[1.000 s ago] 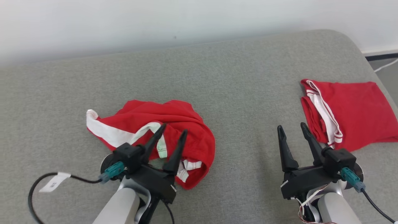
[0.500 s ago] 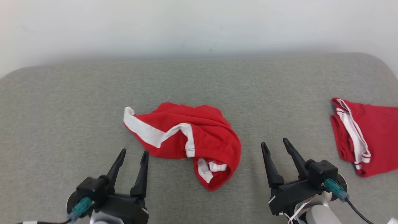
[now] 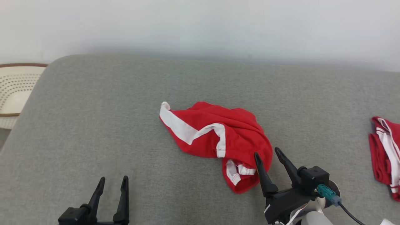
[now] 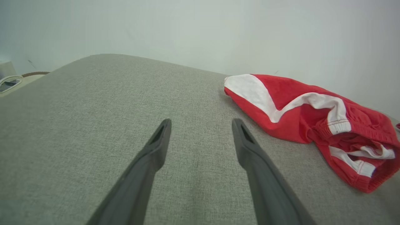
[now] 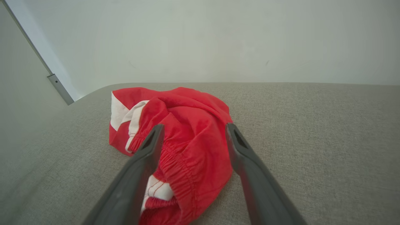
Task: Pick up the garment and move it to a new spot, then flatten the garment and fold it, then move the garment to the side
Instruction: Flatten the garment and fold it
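The garment point(image 3: 218, 137) is a crumpled red piece with white stripes, lying in a heap on the grey cushion point(image 3: 93, 125). My right gripper point(image 3: 266, 152) is open at the heap's near right edge, one finger in front of the cloth. In the right wrist view the red cloth point(image 5: 187, 131) lies between and beyond the spread fingers of the right gripper point(image 5: 194, 126). My left gripper point(image 3: 114, 178) is open over bare cushion, well to the left of the heap. From the left wrist, the garment point(image 4: 300, 115) lies to the right of the left gripper point(image 4: 202, 122).
A second red and white garment point(image 3: 386, 156), folded, lies at the cushion's right edge. A pale perforated object point(image 3: 15, 87) stands beyond the cushion's rounded left end. A white wall runs behind the cushion. Bare grey fabric spreads left of the heap.
The head camera has swung, shifting the whole picture right. Relative to the garment, my left gripper went from over the heap to well left of it. My right gripper came from beside the folded piece to the heap's right edge.
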